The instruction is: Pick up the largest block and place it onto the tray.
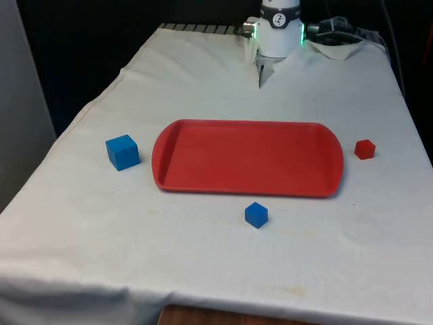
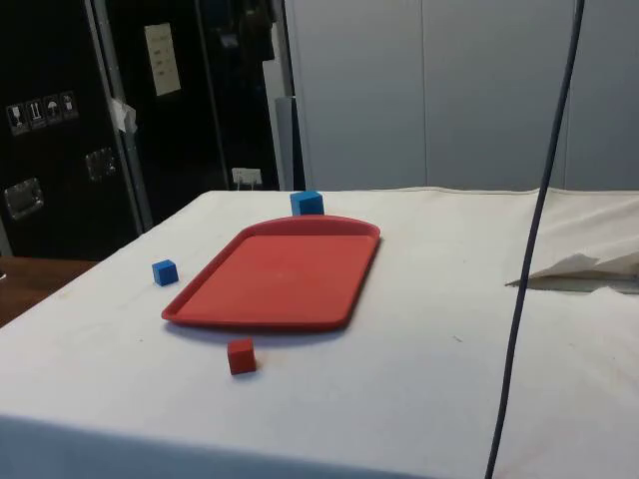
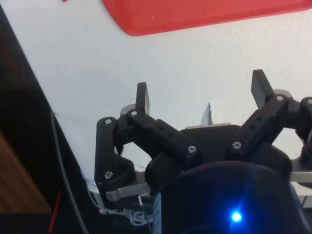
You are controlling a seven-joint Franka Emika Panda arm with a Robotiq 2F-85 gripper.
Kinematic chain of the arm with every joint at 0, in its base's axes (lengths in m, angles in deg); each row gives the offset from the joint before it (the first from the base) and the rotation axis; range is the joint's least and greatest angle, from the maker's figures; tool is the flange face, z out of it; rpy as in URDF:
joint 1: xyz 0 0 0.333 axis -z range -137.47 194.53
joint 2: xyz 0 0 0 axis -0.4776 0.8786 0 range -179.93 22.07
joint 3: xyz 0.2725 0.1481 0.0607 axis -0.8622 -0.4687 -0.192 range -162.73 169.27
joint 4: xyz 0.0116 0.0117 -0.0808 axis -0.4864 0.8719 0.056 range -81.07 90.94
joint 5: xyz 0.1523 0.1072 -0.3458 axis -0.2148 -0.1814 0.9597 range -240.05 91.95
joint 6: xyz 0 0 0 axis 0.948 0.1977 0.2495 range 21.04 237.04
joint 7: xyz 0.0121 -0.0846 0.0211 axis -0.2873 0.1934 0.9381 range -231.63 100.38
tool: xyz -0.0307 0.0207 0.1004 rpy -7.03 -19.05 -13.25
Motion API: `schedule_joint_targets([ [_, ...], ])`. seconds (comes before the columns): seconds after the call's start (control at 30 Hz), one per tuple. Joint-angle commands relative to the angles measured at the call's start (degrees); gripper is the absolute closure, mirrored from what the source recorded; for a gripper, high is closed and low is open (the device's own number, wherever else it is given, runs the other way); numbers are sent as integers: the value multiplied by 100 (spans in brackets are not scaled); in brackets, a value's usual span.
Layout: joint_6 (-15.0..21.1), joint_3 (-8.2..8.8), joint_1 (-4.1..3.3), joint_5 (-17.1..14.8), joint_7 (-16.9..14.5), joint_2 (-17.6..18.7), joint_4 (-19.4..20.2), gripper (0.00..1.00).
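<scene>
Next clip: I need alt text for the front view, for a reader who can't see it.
A red plastic tray lies empty mid-table on a white cloth, with three blocks around it. The large blue cube sits off the tray's end on the front view's left, a small blue cube on the near side, a small red cube on the right. The black gripper is out of view.

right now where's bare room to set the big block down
The red tray is bare throughout. Bare cloth also lies between the tray and the claw, and along the near edge past the small blue block. Nowhere is crowded; large blue block and red block flank the tray.
</scene>
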Motion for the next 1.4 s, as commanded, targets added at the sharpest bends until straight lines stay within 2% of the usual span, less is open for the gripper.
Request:
schedule_joint_targets([
  [0.0, 74, 6, 6, 0, 0, 46, 11, 0],
  [0.27, 481, 109, 63, -17, -92, 269, 57, 0],
  [0.3, 418, 109, 46, 0, -69, 258, 46, 0],
  [0.33, 556, 149, 74, -23, -120, 327, 57, 0],
  [0.53, 756, 235, 115, -34, -178, 493, 57, 0],
  [0.6, 745, 258, 97, -6, -160, 516, 46, 0],
  [0.63, 825, 269, 126, -46, -201, 550, 57, 0],
  [0.87, 1163, 441, 166, -126, -304, 842, 57, 0],
  [0.9, 1100, 441, 138, -74, -269, 819, 46, 0],
  [0.93, 1197, 458, 172, -138, -315, 865, 57, 0],
  [1.17, 1467, 573, 229, -264, -390, 1106, 46, 0],
  [1.2, 1415, 584, 195, -212, -350, 1089, 46, 0],
  [1.23, 1501, 590, 235, -286, -401, 1129, 52, 0],
  [1.37, 1616, 653, 258, -332, -413, 1220, 52, 0],
])
